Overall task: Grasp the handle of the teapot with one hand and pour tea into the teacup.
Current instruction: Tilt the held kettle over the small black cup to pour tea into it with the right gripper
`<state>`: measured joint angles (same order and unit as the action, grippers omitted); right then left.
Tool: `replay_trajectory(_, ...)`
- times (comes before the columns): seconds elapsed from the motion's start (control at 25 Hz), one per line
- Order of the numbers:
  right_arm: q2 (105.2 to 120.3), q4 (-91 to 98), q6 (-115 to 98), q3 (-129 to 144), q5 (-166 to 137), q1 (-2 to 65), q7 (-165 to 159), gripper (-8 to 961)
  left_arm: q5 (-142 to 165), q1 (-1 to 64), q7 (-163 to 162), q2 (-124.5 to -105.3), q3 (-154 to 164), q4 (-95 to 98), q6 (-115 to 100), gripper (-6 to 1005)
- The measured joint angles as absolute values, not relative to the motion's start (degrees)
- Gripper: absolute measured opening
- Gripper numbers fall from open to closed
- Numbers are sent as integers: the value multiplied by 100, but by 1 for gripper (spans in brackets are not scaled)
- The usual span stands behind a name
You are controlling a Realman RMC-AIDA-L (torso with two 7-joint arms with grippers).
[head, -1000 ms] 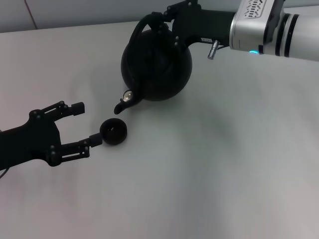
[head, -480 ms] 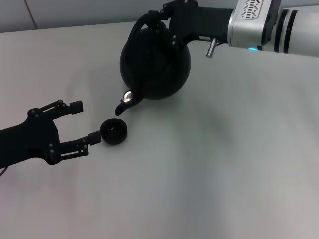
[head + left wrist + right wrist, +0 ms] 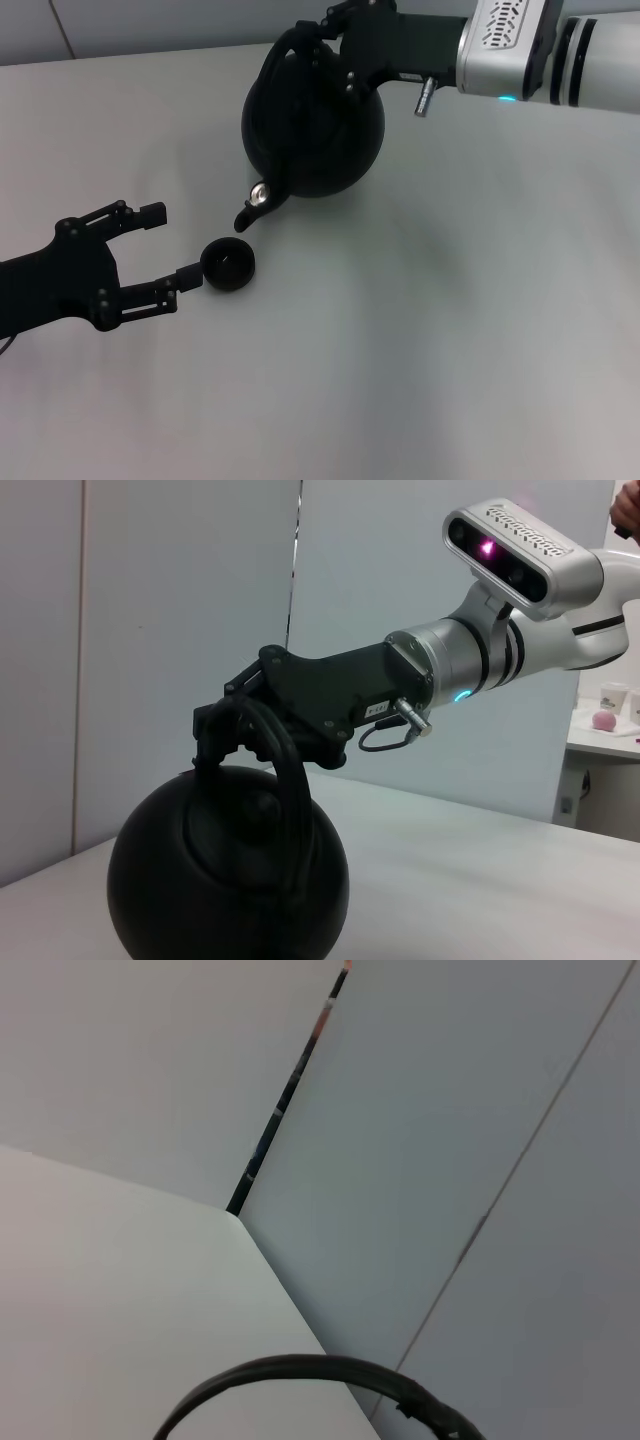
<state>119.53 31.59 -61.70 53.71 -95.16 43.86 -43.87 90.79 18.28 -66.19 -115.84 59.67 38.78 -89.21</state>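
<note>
Half done, by my reading: the grasp is made, and the pour itself is what remains. Taking the teacup [image 3: 228,265] as the landmark, nearest the robot is the left gripper [image 3: 165,248], just beside the cup on its left, jaws spread wide, with the lower finger's tip touching or all but touching the cup's side. It grips nothing, and I judge it is there to steady the cup. The teacup sits upright on the pale surface [image 3: 420,340], and whether it holds any tea cannot be told.

Just beyond the cup, the spout tip of the teapot [image 3: 312,130] hangs above its far rim, slightly to the right. The pot is tipped spout-down toward the cup, its round body behind and to the right. No stream of tea shows between spout and cup, so the pour looks about to begin, or barely begun.

Farthest from the cup, the right gripper [image 3: 325,40] has its jaws closed around the handle [image 3: 285,770] at the top of its arch, as the left wrist view shows plainly.

Counted: one teacup, one teapot with one handle, and two grippers, one at each of them.
</note>
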Motion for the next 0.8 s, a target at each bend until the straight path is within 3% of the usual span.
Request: replay_trajectory(0.8,11962,3217,-6071,5390,-9502,4456,-4060,94,9078,1878,-6688,-11593,5968,3897,-8830,860)
